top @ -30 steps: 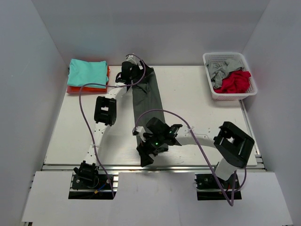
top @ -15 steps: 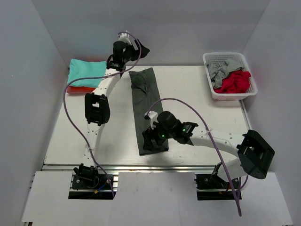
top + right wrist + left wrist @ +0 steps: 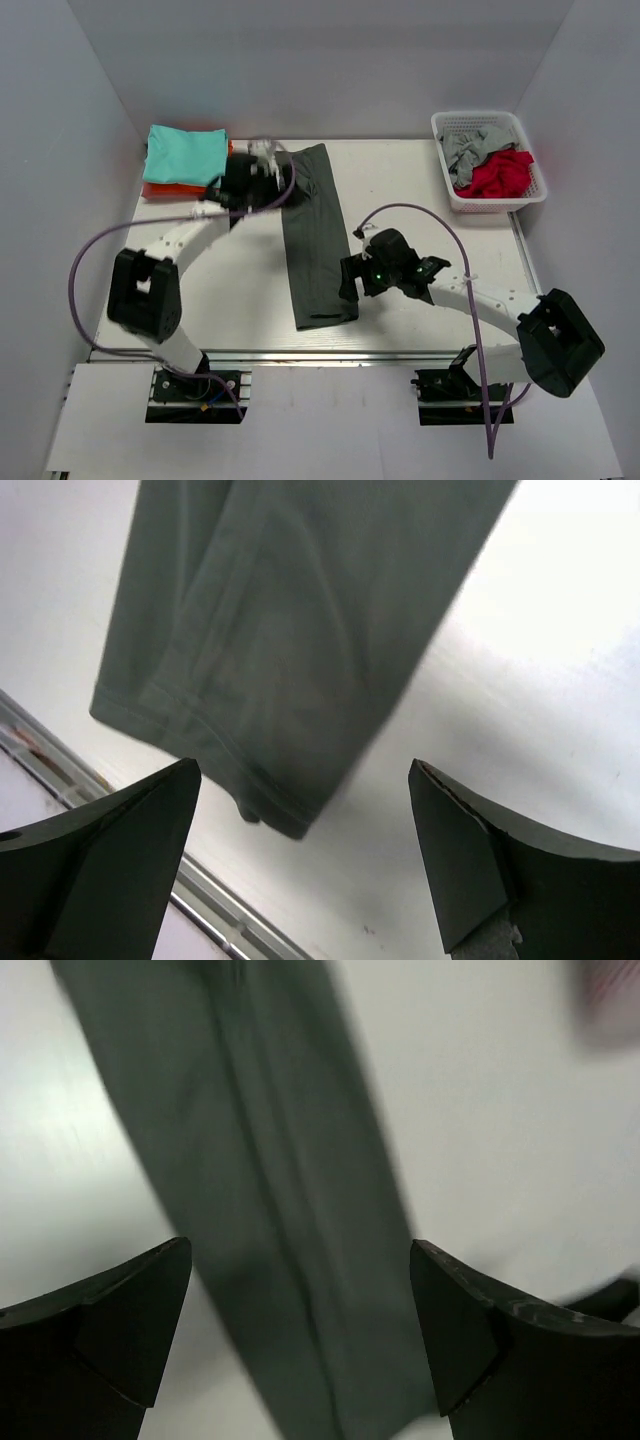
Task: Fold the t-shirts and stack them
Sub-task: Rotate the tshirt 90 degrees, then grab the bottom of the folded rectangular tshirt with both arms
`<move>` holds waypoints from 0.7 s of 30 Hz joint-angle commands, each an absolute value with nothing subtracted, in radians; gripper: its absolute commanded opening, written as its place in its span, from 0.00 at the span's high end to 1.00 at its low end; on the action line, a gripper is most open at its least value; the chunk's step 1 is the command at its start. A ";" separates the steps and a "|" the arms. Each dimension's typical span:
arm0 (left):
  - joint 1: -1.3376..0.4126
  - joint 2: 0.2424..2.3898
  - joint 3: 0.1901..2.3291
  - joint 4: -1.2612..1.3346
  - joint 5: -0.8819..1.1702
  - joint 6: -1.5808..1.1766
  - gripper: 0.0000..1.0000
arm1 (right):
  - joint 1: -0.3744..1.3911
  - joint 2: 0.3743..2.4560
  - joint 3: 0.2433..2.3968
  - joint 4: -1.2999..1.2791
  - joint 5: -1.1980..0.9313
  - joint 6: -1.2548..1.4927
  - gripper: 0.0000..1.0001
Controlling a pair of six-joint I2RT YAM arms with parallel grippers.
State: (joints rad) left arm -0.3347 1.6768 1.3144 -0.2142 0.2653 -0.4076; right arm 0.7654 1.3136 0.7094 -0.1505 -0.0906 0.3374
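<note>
One grey t-shirt (image 3: 315, 240), folded into a long strip, lies flat beneath both pairs of fingers. The left gripper (image 3: 298, 1260) gapes over its far end and the right gripper (image 3: 305, 770) over its near hem, both empty. Two shirts are stacked beside the left fingers, a teal shirt (image 3: 185, 152) on an orange shirt (image 3: 160, 189). Two more, a light grey shirt (image 3: 465, 150) and a red shirt (image 3: 497, 175), fill one basket (image 3: 495, 204) well beyond the right fingers.
</note>
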 commanded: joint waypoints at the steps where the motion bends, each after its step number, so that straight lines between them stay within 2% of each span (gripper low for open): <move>1: -0.393 1.508 1.025 -0.279 0.255 -0.435 0.00 | 0.756 1.270 0.655 -0.190 -0.155 0.324 0.10; 3: -0.413 1.386 0.834 -0.295 0.274 -0.486 0.00 | 0.756 1.261 0.626 -0.183 -0.222 0.296 0.10; 7: -0.497 1.197 0.597 -0.225 0.394 -0.578 0.00 | 0.755 1.262 0.595 -0.150 -0.282 0.291 0.10; 11: -0.569 1.124 0.549 -0.304 0.337 -0.589 0.00 | 0.756 1.290 0.560 -0.103 -0.316 0.333 0.10; 15: -0.644 1.179 0.538 -0.318 0.364 -0.580 0.09 | 0.755 1.321 0.557 -0.087 -0.315 0.359 0.11; 18: -0.687 1.241 0.529 -0.307 0.399 -0.580 0.14 | 0.755 1.333 0.548 -0.077 -0.322 0.370 0.16; 21: -0.724 1.276 0.529 -0.321 0.374 -0.589 0.18 | 0.753 1.335 0.531 -0.052 -0.321 0.383 0.16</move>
